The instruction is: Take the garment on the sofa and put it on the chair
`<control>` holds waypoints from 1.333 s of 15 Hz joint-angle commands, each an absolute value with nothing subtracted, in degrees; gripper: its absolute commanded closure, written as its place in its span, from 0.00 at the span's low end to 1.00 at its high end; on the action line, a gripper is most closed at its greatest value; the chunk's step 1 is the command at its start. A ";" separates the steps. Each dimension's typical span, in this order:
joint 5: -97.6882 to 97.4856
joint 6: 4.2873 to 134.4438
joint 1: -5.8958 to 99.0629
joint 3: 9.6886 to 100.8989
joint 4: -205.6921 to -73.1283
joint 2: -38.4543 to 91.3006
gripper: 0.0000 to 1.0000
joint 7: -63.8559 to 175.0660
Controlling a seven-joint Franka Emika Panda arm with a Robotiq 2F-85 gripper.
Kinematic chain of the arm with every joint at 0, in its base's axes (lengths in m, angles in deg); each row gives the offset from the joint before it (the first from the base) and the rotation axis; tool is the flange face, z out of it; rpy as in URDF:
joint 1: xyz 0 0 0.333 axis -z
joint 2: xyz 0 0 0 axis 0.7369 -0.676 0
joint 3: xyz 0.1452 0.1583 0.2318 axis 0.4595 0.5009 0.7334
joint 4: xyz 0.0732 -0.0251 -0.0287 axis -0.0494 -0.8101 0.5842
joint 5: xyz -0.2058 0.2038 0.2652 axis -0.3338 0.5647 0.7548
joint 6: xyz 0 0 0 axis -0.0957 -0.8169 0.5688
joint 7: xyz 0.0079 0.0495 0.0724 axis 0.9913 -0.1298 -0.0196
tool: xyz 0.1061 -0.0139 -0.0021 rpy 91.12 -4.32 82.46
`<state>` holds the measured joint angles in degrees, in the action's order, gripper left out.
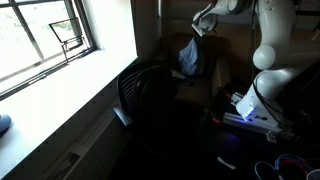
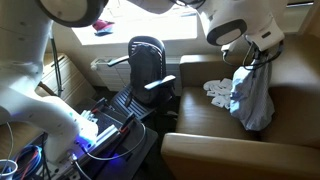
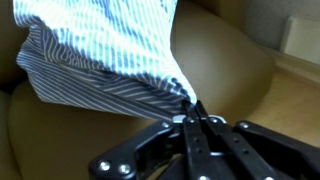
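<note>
A blue-and-white striped garment (image 3: 110, 50) hangs from my gripper (image 3: 193, 108), whose fingers are shut on a pinch of its cloth. In both exterior views the garment (image 2: 250, 95) (image 1: 189, 57) dangles above the brown sofa (image 2: 230, 150), lifted off the seat. The gripper (image 2: 249, 62) is at the top of the cloth. The black office chair (image 2: 146, 70) stands beside the sofa's arm, near the window; it also shows in an exterior view (image 1: 140, 95).
A white crumpled cloth (image 2: 217, 89) lies on the sofa seat next to the hanging garment. A blue light (image 2: 100, 135) glows on the robot base and cables sit on the floor by it. A window (image 1: 45, 35) is behind the chair.
</note>
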<state>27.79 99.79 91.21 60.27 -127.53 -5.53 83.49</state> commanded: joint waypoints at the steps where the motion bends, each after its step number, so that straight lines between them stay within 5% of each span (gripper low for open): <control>1: 30.39 100.89 93.57 63.59 -129.36 -3.24 0.97 81.11; 7: 32.26 107.48 98.72 68.61 -133.52 2.51 0.99 76.06; 15: 36.68 102.97 118.40 95.87 -134.37 17.99 0.99 51.82; 20: 55.73 96.46 130.31 117.08 -143.49 25.96 0.99 37.49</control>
<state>45.89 100.74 123.20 107.78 -135.93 20.80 44.52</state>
